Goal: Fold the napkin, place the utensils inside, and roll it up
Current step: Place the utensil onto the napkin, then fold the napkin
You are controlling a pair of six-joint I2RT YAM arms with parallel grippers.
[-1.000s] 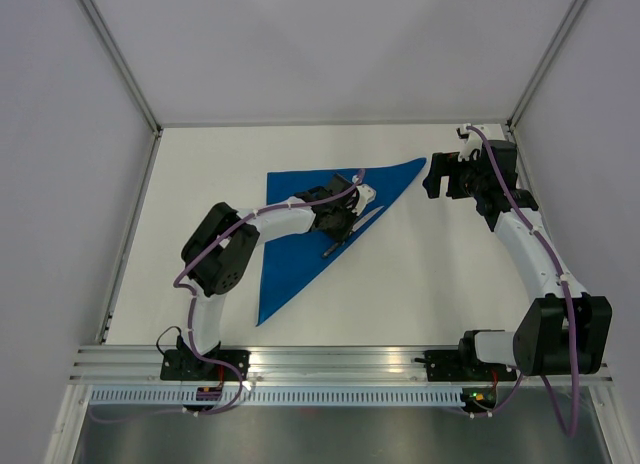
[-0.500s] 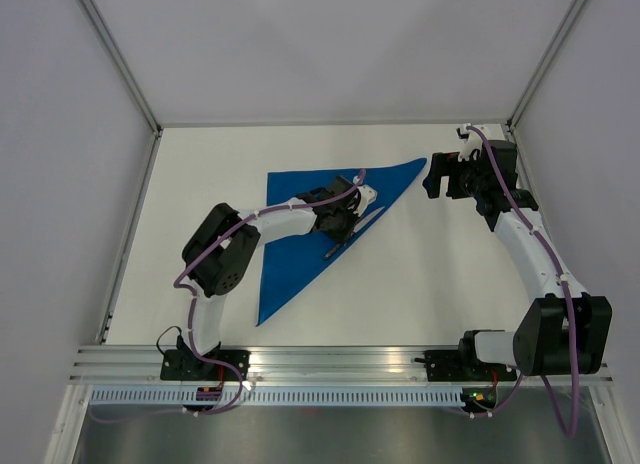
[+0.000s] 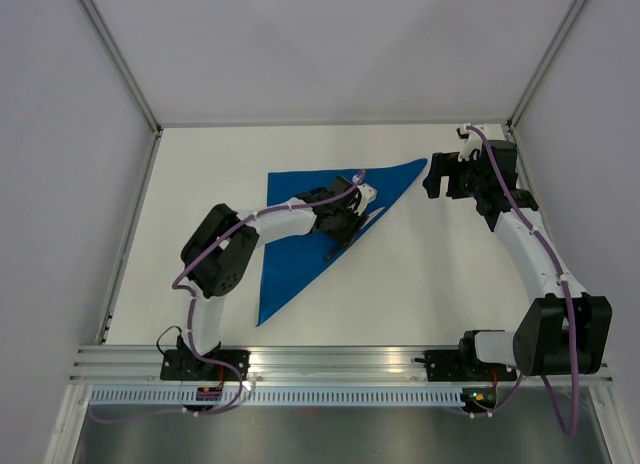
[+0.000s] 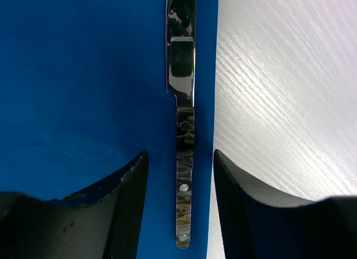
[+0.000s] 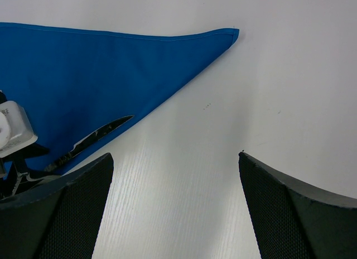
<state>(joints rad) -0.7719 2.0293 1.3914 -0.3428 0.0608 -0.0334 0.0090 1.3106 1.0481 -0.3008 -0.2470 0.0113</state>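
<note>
Pale grey walls [image 3: 300,54] with aluminium corner posts [image 3: 115,54] enclose a white, faintly grained table [image 3: 430,284]. An aluminium rail [image 3: 340,359] along the table's near edge carries both arm bases.

The bright blue cloth napkin [image 3: 295,234] lies flat left of the table's centre, folded into a triangle. Its long edge runs diagonally from a near-left point up to a sharp corner [image 5: 231,33] at the far right.

The white-and-black left arm [image 3: 270,219] reaches over the napkin. The right arm [image 3: 530,244] bends toward the far right side.

The right gripper [image 5: 174,158] hangs released, jaws spread wide with nothing between them, above bare table near the napkin's right corner.

The left gripper [image 4: 179,154] is also released. Its dark fingers [image 4: 131,186] stand on either side of the knife handle, with a gap on each side.

The slim silvery metal knife with a riveted handle [image 4: 183,102] lies on the napkin, just inside the long edge and parallel to it. Its handle end is at the left gripper, and the blade [image 5: 109,128] points away toward the far-right corner.

A second earlier the left jaws stood narrower at the same spot. The napkin, the knife and the right arm lie as they did.
</note>
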